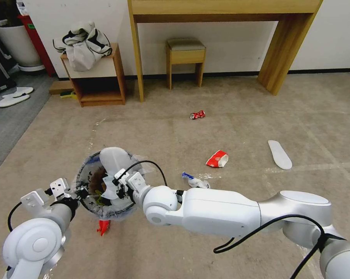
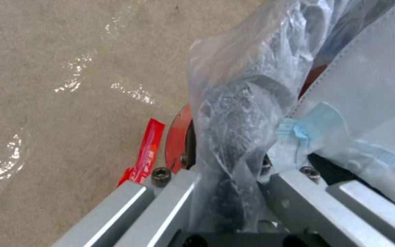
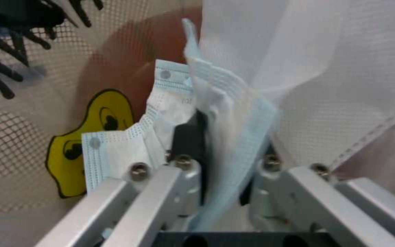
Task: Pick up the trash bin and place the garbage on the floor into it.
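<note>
- The left tool (image 1: 78,192) is pinched on the near-left rim of the trash bin (image 1: 90,170), its fingers pressed together on the rim and its crinkled clear plastic liner (image 2: 234,113).
- The bin is pale inside with a dark rim and a red-brown bottom; whether it rests on the floor (image 1: 237,131) or is held just above it, I cannot tell.
- The right tool (image 1: 118,185) reaches into the bin's mouth from the right, fingers pinching a white-and-blue pleated face mask (image 3: 216,113).
- A long white flat insole (image 1: 113,161) stands inside the bin, leaning on the far rim, just beside the right tool.
- In the right wrist view, the bin's mesh-patterned inner wall with a yellow cartoon figure (image 3: 83,140) lies behind the mask.
- A red wrapper (image 1: 102,227) lies on the beige carpet just beside the bin's near side.
- A crumpled white-blue scrap (image 1: 195,180) lies on the carpet near the right forearm.
- A red-white paper cup (image 1: 217,159) lies farther off, a crushed red can (image 1: 197,114) beyond it, and a second white insole (image 1: 280,154) well to the right.
- By the far wall stand a wooden desk (image 1: 221,11), a small stool (image 1: 185,58) beneath it, and a low shelf (image 1: 97,77) carrying bundled cloth (image 1: 83,44).
- White slippers (image 1: 14,97) rest on grey flooring at the far left.
</note>
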Controlling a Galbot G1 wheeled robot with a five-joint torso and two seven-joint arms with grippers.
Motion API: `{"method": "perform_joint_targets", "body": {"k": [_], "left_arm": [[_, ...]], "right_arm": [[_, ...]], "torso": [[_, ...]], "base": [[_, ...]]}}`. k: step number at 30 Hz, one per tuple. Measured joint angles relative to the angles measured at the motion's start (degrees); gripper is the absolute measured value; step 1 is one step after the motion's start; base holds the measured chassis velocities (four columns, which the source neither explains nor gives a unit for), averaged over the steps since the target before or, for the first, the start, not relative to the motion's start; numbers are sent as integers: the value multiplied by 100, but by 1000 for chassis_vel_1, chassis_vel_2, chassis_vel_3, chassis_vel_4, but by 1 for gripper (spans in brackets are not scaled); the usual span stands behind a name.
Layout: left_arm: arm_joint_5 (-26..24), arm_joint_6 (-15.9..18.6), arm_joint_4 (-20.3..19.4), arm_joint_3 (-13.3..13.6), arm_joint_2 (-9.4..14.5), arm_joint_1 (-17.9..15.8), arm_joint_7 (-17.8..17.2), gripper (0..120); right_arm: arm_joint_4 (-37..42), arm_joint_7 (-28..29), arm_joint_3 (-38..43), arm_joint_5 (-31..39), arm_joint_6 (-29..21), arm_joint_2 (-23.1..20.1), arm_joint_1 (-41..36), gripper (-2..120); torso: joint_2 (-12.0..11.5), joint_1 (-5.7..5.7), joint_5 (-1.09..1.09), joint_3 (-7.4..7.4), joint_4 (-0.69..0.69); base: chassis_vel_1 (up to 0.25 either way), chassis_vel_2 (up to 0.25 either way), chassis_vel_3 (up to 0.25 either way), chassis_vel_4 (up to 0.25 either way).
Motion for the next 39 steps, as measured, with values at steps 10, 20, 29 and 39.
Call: {"method": "perform_joint_targets", "body": {"k": [10, 20, 29, 39], "left_arm": [[13, -4, 78, 10, 0, -19, 4, 0], [24, -4, 142, 22, -9, -37, 4, 0], [27, -5, 184, 18, -2, -48, 5, 0], [27, -6, 215, 24, 1, -92, 4, 0]], "right_arm": [[205, 77, 53, 10, -10, -86, 17, 55], [508, 186, 177, 102, -43, -160, 33, 96], [977, 289, 523, 299, -108, -327, 103, 100], [1269, 384, 556, 432, -163, -444, 96, 100]], "torso": [[0, 0, 0, 0, 0], [0, 0, 0, 0, 0], [0, 0, 0, 0, 0], [0, 0, 1, 0, 0]], "base": [[0, 0, 0, 0], [0, 0, 0, 0], [0, 0, 0, 0], [0, 0, 0, 0]]}}
